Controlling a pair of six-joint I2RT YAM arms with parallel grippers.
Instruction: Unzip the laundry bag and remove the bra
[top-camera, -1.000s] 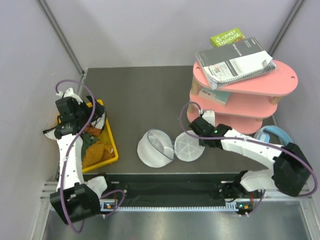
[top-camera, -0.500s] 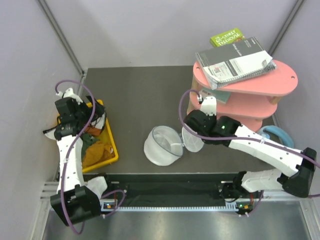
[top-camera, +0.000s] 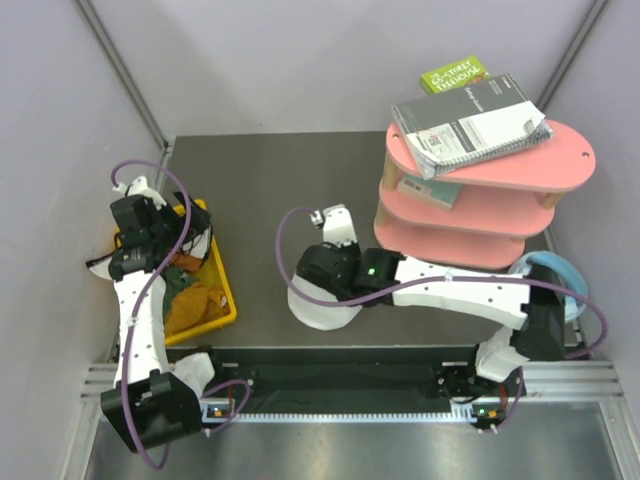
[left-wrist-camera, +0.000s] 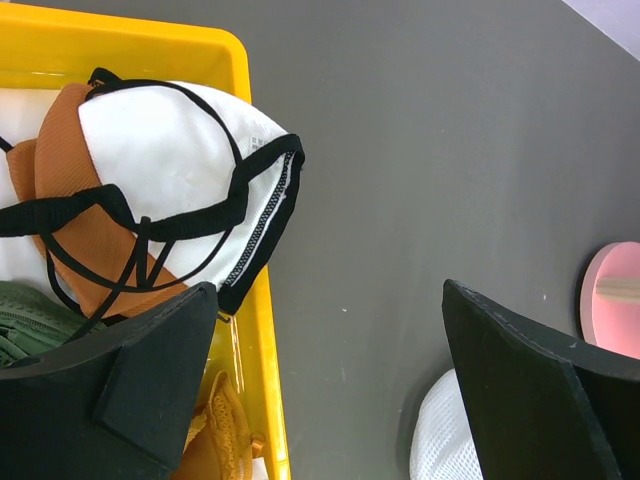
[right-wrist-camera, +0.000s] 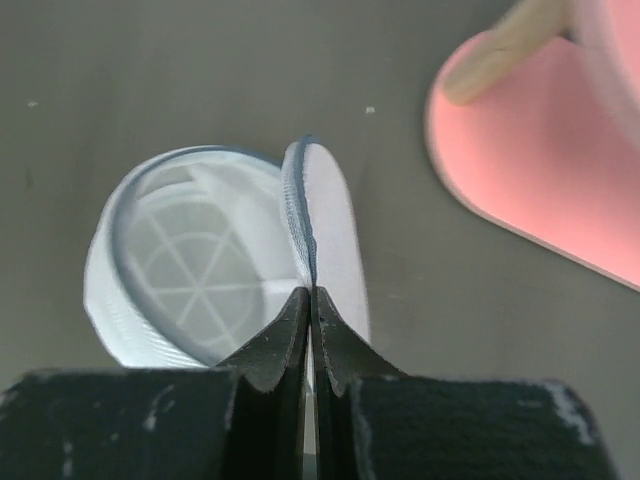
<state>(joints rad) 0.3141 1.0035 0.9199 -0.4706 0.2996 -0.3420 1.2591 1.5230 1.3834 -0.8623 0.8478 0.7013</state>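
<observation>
Swung left since a second ago: the right arm, which then reached in from the bag's right side, now lies across it. Flap (right-wrist-camera: 325, 225), earlier flat on the table beside the bag (top-camera: 318, 308), now stands on edge over the bag's rim. Left arm unchanged.

Bag sits on the table (top-camera: 260, 190) near front centre, left of the pink shelf (top-camera: 565, 160).
- Top view: only the bag's lower white curve shows under the right arm. Flap and grip are hidden.
- Right wrist view: mouth open, pale ribbed mesh inside, grey-blue zipper line round the rim.
- Right gripper (right-wrist-camera: 308, 292): fingers pressed together, pinching the flap's near edge.

Bra (left-wrist-camera: 170, 165) is not in the bag. It lies in the yellow tray (left-wrist-camera: 235, 60) at the table's left edge.
- White, with black edging and straps. One corner hangs over the tray wall toward the table.
- It lies on the orange cloth (left-wrist-camera: 65, 150), with the green cloth (left-wrist-camera: 25, 310) beside it.
- The left wrist view shows the bra best. From above, the left arm partly covers it, and some of its white and black shows beside the orange and green cloths.

Left gripper (left-wrist-camera: 330, 290) hovers over the tray's edge, fingers spread wide, holding nothing. A sliver of bag mesh shows at the bottom of the left wrist view.

Outward: notebook (top-camera: 470, 125) and green book (top-camera: 452, 74) on the shelf top. Blue headphones (top-camera: 550, 268) sit by the right arm's elbow.
</observation>
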